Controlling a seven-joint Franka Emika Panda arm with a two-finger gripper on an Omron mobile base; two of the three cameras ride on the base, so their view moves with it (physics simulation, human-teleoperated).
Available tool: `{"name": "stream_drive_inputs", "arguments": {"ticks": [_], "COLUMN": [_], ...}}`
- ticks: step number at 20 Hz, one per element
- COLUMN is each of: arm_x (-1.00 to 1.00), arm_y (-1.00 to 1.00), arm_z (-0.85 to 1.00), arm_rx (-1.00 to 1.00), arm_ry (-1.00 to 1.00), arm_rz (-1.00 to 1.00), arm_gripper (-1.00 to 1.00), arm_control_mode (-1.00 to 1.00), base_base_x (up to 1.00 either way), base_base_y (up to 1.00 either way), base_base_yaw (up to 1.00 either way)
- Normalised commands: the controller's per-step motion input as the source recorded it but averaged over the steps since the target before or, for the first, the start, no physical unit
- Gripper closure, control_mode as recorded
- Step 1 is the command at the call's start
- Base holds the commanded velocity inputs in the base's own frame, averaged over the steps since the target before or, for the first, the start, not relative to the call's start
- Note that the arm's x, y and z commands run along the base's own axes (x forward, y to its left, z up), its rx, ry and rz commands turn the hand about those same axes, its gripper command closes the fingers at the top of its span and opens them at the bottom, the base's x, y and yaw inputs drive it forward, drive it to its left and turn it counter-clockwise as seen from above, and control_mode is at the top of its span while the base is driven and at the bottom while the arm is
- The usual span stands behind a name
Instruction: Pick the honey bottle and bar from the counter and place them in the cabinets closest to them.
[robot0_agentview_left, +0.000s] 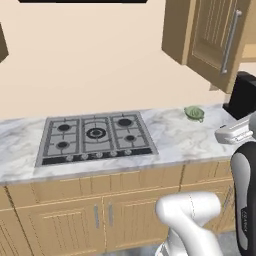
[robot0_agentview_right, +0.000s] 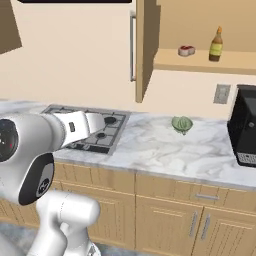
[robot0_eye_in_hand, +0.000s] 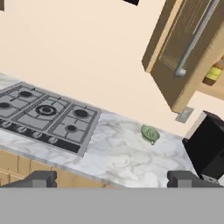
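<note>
The honey bottle (robot0_agentview_right: 216, 45) stands upright on the shelf of the open wall cabinet (robot0_agentview_right: 200, 61), and the red-and-white bar (robot0_agentview_right: 186, 50) lies just left of it on the same shelf. In the hand view a strip of the honey bottle's yellow label (robot0_eye_in_hand: 213, 73) peeks out behind the cabinet door (robot0_eye_in_hand: 188, 39). My gripper (robot0_eye_in_hand: 111, 179) is open with nothing between its fingers. It hovers in front of the marble counter (robot0_eye_in_hand: 118, 153), well below and away from the shelf.
A green round lump (robot0_agentview_right: 182, 124) sits on the counter (robot0_agentview_right: 160, 150) right of the gas hob (robot0_agentview_right: 95, 127). A black appliance (robot0_agentview_right: 245, 125) stands at the counter's right end, under the shelf. The cabinet door (robot0_agentview_left: 220, 35) hangs open towards the room, with a long silver handle.
</note>
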Motion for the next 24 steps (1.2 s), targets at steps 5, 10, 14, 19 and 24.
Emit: {"name": "stream_drive_inputs", "arguments": {"ticks": [5,10,14,19,24], "arm_x": [0.0,0.0,0.0,0.0,0.0], "arm_y": [0.0,0.0,0.0,0.0,0.0], "arm_z": [0.0,0.0,0.0,0.0,0.0], "arm_rx": [0.0,0.0,0.0,0.0,0.0], "arm_ry": [0.0,0.0,0.0,0.0,0.0], "arm_rz": [0.0,0.0,0.0,0.0,0.0], "arm_gripper": [-1.0,-1.0,-1.0,-1.0,-1.0], "arm_control_mode": [1.0,1.0,1.0,1.0,1.0], "base_base_x": [-0.21,-0.19,-0.18,-0.17,-0.16], "base_base_y": [0.81,0.84,0.82,0.8,0.8], "base_base_yaw": [0.0,0.0,0.0,0.0,0.0]}}
